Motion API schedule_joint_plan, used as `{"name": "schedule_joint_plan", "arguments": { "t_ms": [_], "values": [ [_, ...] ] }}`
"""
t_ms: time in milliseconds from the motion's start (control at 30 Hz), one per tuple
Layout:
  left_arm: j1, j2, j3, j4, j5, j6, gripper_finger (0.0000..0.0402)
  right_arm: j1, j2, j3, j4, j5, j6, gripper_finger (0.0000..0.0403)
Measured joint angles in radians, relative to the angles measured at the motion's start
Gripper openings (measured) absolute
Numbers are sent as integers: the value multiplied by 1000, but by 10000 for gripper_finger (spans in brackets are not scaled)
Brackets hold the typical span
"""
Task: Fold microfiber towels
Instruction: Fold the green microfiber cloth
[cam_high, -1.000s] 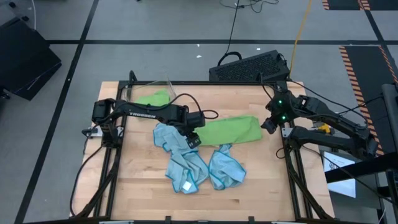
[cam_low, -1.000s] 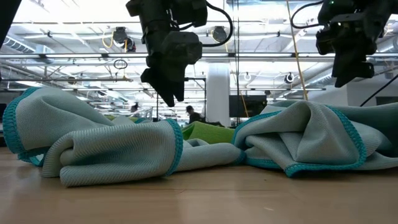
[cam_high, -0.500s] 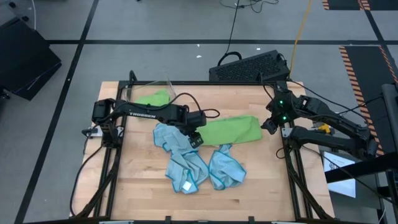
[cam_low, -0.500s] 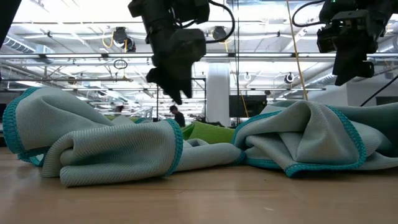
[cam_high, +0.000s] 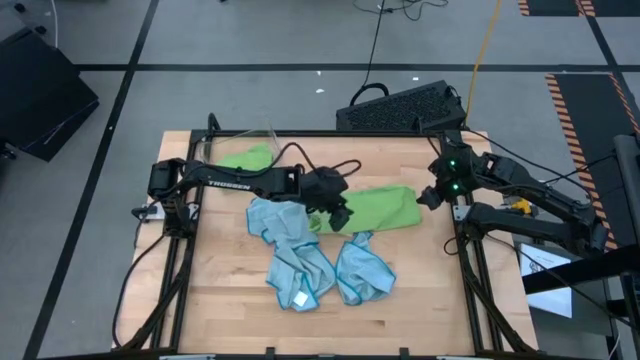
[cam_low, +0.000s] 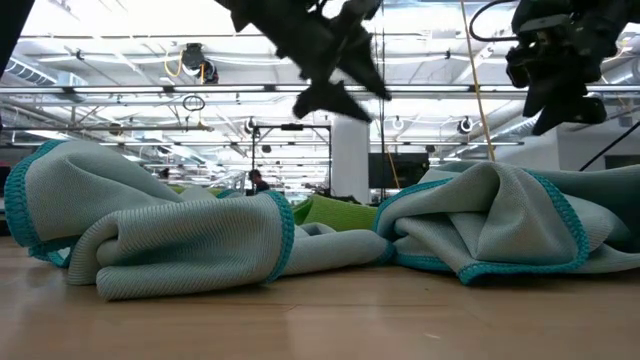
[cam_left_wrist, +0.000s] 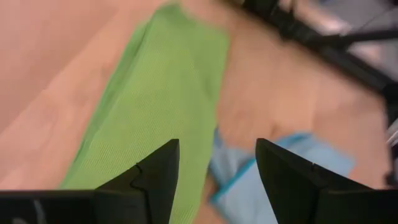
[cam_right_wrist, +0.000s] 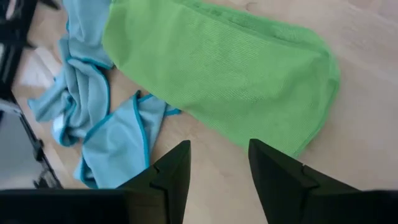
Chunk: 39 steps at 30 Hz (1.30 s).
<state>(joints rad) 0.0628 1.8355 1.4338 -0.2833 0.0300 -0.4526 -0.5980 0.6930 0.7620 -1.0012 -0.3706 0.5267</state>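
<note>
Wooden tabletop lies under us, with bare floor all round it. Nearest the front edge sit our crumpled light blue towels, two of them bunched left of centre and running back toward the middle; one shows a small white tag.

Just behind them lies the lime green towel that we judge is next. It is already doubled into a long band, and its long axis runs left to right across the middle of the table. That axis decides the move: the two short ends point at our two arms, one each.

Our left gripper hovers over the band's left end, above the cloth, jaws partly open and holding nothing; its wrist view looks down the length of the green. Our right gripper hangs just off the band's right end, beside it rather than over it, also partly open and empty. So the left is nearer, and each would close on its own end.

Farther back on the left, another green towel lies by a clear plastic bin. Beyond the far edge sits a black case.
</note>
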Motion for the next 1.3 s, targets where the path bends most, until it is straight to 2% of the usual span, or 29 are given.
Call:
{"name": "schedule_joint_plan", "arguments": {
  "t_ms": [533,667,800,867,967,1100,1300],
  "values": [
    [0,2,0,571,-15,-4,214,0,-10,0,46,-1,97,153],
    [8,-4,0,627,32,-26,214,0,-26,22,41,-8,132,153],
    [37,-37,-1,581,106,-20,214,7,-49,67,39,13,154,153],
    [55,-64,-1,497,132,-24,214,8,-57,86,41,37,166,153],
    [75,-110,-1,340,132,10,214,10,-60,100,42,57,177,153],
    [96,-177,0,134,75,87,214,11,-57,100,46,55,195,153],
    [107,-231,-1,-19,73,154,214,11,-49,101,77,54,219,153]
  ]
}}
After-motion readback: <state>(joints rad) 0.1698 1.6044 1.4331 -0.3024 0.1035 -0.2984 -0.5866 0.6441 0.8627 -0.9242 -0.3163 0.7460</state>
